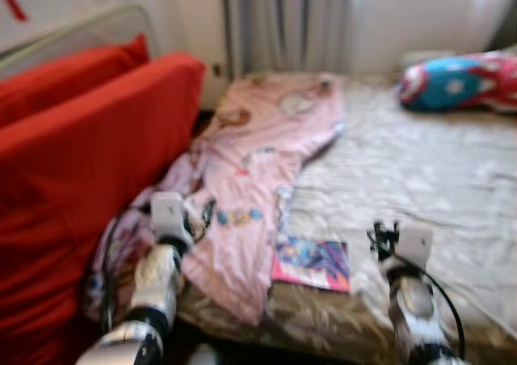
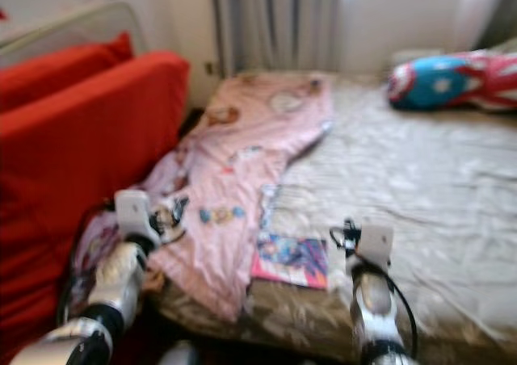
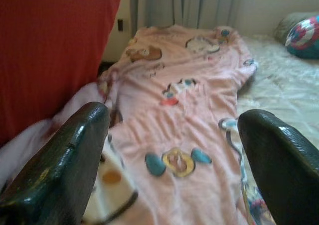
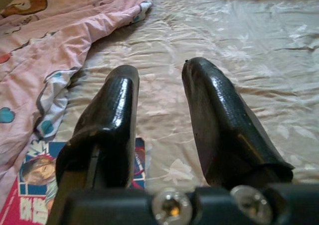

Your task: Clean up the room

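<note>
A pink cartoon-print blanket [image 1: 258,155] lies crumpled along the left side of the bed and hangs over its near edge. A colourful magazine [image 1: 313,262] lies on the beige sheet [image 1: 420,171] beside the blanket's lower end. My left gripper [image 1: 202,216] hovers over the blanket's near part, open with nothing between its fingers [image 3: 75,150]. My right gripper [image 1: 381,237] is above the sheet just right of the magazine [image 4: 30,177], open and empty, its fingertips [image 4: 122,80] a small gap apart.
Big red cushions [image 1: 81,155] lean against the bed's left side, close to my left arm. A blue and red star-print pillow [image 1: 456,81] lies at the bed's far right. Grey curtains [image 1: 287,22] hang behind the bed.
</note>
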Tool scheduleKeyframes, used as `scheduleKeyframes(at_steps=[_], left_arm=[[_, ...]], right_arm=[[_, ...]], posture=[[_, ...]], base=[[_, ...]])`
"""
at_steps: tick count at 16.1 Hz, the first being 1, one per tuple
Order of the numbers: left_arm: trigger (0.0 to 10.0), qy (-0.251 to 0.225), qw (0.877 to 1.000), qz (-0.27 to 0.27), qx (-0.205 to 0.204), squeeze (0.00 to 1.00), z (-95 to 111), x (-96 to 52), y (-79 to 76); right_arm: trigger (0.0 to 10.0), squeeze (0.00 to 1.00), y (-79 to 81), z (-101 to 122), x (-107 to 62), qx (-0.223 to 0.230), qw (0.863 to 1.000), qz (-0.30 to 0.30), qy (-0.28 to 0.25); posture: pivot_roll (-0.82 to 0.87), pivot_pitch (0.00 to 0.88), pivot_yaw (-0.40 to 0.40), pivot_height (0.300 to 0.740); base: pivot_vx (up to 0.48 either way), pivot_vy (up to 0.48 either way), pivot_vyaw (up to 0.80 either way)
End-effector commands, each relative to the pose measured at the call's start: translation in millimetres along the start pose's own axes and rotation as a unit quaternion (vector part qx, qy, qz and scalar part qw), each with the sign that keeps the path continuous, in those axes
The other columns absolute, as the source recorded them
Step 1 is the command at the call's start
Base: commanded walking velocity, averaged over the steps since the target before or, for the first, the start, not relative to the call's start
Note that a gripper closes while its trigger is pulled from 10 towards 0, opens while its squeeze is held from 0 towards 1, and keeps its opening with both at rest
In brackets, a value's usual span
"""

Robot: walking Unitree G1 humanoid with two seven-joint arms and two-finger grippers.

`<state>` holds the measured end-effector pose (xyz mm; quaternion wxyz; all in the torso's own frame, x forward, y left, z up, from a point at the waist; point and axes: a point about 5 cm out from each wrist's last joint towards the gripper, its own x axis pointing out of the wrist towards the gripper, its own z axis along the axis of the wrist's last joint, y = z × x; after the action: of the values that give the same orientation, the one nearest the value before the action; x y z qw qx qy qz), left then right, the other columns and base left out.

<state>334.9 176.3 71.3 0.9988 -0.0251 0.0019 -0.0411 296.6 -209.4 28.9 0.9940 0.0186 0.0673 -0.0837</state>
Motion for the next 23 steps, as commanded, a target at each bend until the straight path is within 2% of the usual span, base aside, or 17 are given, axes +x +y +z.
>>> scheduleKeyframes(at_steps=[1,6,8,11,17,23], left_arm=[[10.0,-0.002,1.000,-0.004,0.007,0.00,4.3,3.2,0.6],[10.0,0.004,1.000,-0.006,0.009,0.00,2.9,3.0,0.0],[10.0,0.003,1.000,-0.005,0.007,0.00,3.0,3.0,0.3],[10.0,0.007,1.000,-0.008,0.011,0.00,1.8,2.6,-0.4],[10.0,0.009,1.000,-0.011,0.011,0.00,1.2,2.6,-1.8],[10.0,0.014,1.000,-0.015,0.011,0.00,-0.3,2.3,-3.3]], right_arm=[[10.0,0.00,2.8,1.8,1.2,0.003,1.000,0.004,-0.003],[10.0,0.00,3.7,-0.1,0.6,0.004,1.000,0.005,0.003],[10.0,0.00,3.3,-1.4,0.8,0.001,1.000,0.004,0.011],[10.0,0.00,3.4,1.0,0.5,0.001,1.000,0.011,-0.002],[10.0,0.00,5.8,-4.8,-0.2,-0.008,1.000,0.014,0.023],[10.0,0.00,8.3,-4.1,-0.7,-0.006,1.000,0.024,0.016]], posture=[[-0.08,0.000,-0.008,0.655],[-0.08,0.000,-0.011,0.655],[-0.08,0.000,-0.011,0.642],[-0.08,0.000,-0.009,0.637],[-0.08,0.000,-0.010,0.632],[-0.08,0.000,-0.009,0.622]], base=[[0.000,0.000,0.00],[0.000,0.000,0.00],[0.000,0.000,0.00],[0.000,0.000,0.00],[0.000,0.000,0.00],[0.000,0.000,0.00]])
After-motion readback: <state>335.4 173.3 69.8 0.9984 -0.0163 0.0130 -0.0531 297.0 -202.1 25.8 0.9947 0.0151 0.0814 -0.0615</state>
